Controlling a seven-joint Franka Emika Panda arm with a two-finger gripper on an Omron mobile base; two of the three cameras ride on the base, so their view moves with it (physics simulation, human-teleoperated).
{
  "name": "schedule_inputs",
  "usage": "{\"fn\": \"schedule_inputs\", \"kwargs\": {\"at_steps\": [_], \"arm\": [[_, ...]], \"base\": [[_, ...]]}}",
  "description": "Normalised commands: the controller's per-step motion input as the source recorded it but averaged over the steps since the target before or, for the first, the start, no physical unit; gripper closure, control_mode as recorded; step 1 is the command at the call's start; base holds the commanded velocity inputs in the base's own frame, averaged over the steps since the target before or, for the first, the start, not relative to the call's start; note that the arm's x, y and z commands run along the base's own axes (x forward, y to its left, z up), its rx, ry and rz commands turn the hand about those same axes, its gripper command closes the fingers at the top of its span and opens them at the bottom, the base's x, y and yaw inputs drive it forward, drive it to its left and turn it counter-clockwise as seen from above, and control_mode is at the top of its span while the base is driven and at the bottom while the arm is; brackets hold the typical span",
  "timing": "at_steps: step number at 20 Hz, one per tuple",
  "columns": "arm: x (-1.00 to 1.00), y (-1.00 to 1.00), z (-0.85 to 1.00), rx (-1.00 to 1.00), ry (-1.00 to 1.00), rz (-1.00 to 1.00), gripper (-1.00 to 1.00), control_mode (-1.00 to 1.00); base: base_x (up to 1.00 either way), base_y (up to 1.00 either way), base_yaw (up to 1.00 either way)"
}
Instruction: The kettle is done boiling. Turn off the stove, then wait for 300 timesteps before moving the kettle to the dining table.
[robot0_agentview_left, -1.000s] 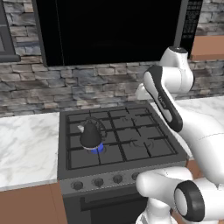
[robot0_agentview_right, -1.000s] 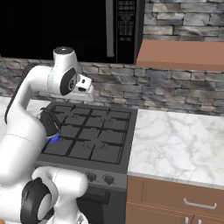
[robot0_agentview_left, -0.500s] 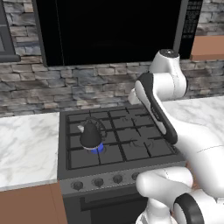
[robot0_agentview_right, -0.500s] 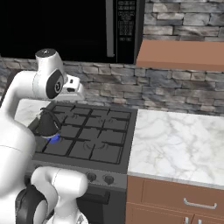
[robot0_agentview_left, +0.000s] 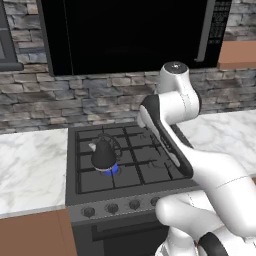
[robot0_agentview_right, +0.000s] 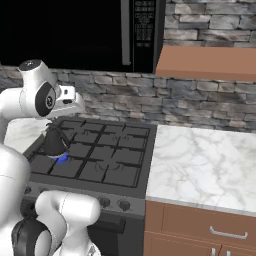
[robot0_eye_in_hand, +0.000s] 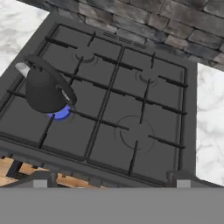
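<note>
Kettle (robot0_agentview_left: 104, 155) first: a small black cone-shaped one with a thin arched handle and a short pale spout, standing upright on the front-left burner of the dark grey gas stove (robot0_agentview_left: 131, 165), on the black grates. Blue flame glows under its base, seen at its lower edge in both base views and in the hand view (robot0_eye_in_hand: 61, 113). A row of round dark knobs (robot0_agentview_left: 111, 208) runs along the stove's front panel, with the oven door just below. White grey-veined marble counters flank the range, one to its left (robot0_agentview_left: 30, 170) and one to its right (robot0_agentview_right: 200, 167), over brown cabinets with a drawer handle (robot0_agentview_right: 228, 233). Behind the stove rises a wall of grey stacked stone (robot0_agentview_left: 100, 102), and above it hangs a large black microwave (robot0_agentview_left: 130, 32) beside a brown wall cabinet (robot0_agentview_right: 207, 62). The white arm bends high over the right side of the range, well apart from the kettle. In the hand view the two-finger gripper (robot0_eye_in_hand: 111, 180) looks down on the cooktop with its dark fingertips (robot0_eye_in_hand: 40, 178) set wide apart near the bottom corners, nothing between them.
</note>
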Motion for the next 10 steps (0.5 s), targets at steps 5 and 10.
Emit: {"fn": "schedule_inputs", "kwargs": {"at_steps": [5,10], "arm": [[-0.01,0.41,0.0,-0.15,0.0,0.14,-1.0,-1.0],[-0.12,0.4,0.0,-0.17,0.0,0.14,-1.0,-1.0]], "base": [[0.0,0.0,0.0],[0.0,0.0,0.0]]}}
